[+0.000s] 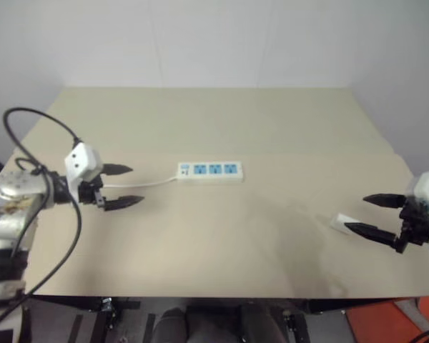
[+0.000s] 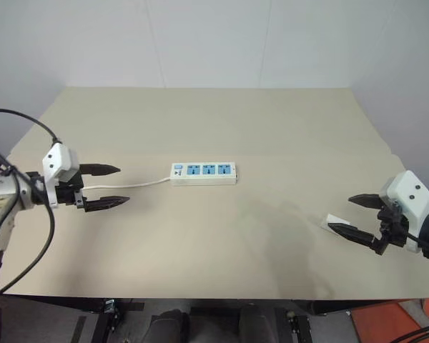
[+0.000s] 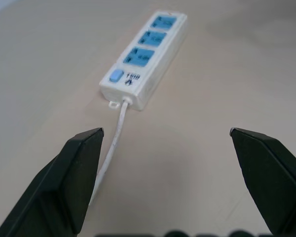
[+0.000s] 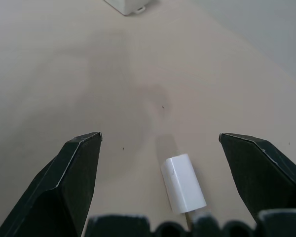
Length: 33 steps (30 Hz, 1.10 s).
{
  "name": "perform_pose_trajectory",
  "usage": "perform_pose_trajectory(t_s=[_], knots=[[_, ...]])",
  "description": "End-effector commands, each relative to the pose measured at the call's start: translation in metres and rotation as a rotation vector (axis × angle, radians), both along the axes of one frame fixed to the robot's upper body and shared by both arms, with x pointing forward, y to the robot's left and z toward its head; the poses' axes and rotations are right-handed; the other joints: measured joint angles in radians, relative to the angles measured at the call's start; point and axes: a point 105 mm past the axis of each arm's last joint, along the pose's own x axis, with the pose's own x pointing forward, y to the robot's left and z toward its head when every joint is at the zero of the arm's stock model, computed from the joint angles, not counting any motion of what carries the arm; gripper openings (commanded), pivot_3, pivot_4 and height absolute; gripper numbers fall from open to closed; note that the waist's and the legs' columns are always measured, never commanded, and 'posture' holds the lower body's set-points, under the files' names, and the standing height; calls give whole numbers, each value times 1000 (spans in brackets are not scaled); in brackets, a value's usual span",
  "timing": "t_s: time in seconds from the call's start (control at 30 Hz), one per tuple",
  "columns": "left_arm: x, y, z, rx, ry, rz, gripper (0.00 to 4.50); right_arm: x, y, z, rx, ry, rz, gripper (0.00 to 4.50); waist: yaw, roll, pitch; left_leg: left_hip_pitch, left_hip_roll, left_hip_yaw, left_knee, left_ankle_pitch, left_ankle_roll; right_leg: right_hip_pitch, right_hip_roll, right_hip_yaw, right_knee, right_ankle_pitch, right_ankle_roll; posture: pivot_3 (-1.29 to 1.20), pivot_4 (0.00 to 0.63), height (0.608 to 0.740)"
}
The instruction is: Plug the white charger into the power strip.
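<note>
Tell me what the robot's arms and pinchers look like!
Each arm ends in a gripper with two black, pointed fingers, a bit like crab claws: the left gripper and the right gripper. A small white camera box sits on top of each one. The left arm is shiny silver metal, and a thick black cable loops over it.

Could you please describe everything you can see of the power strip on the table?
The power strip is a long white bar, plastic by its look, lying flat near the middle of the beige table. Its top carries three blue sockets in a row, all empty, then a small blue switch at the end toward the robot's left. From that end a thin white cord runs across the table toward the open left hand. Only the table touches it.
</note>
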Motion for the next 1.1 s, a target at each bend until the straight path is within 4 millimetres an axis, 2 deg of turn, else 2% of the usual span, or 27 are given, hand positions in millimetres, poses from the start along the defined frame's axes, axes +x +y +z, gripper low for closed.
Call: perform_pose_trajectory(t_s=[0.03,0.2,0.37,0.5,0.63,0.73,0.83,1.1], knots=[[19,4,7,55,-45,-4,4500,0,-2,19,-33,-74,10,4481,4,0,0,0,0,0,0,0,0,0,0,0,0,0,0,0,150,740],[54,-7,0,94,-47,-2,4500,-2,0,23,-35,-87,7,4481,20,0,0,-1,-1,0,0,0,0,0,0,0,0,1,-1,0,150,740],[76,-25,-14,123,-11,10,4500,-4,3,26,-29,-102,6,4481,18,-1,1,-4,-1,0,1,0,0,0,0,0,-2,3,-3,0,150,740],[86,-37,-28,146,16,32,4500,-7,6,27,-22,-111,0,4481,15,-1,1,-4,-1,0,1,0,0,-1,0,0,-2,3,-3,0,150,740],[88,-42,-42,180,45,46,4500,-10,8,28,-19,-117,-5,4481,12,-2,1,-4,-1,0,1,0,0,-1,0,0,-1,3,-2,0,150,740],[86,-39,-59,219,81,71,3896,-12,10,31,-8,-122,-7,4500,13,-2,1,-4,-1,-1,1,0,0,-1,0,0,0,1,0,0,150,740],[83,-35,-70,241,108,85,3019,-14,12,32,-5,-124,-6,4500,15,-2,1,-3,-1,-1,1,0,0,0,0,0,0,1,1,0,150,740],[77,-39,-80,194,139,59,402,-13,14,36,0,-127,-2,4500,14,-2,1,0,-1,-1,2,0,0,1,0,0,1,0,2,0,150,740]])
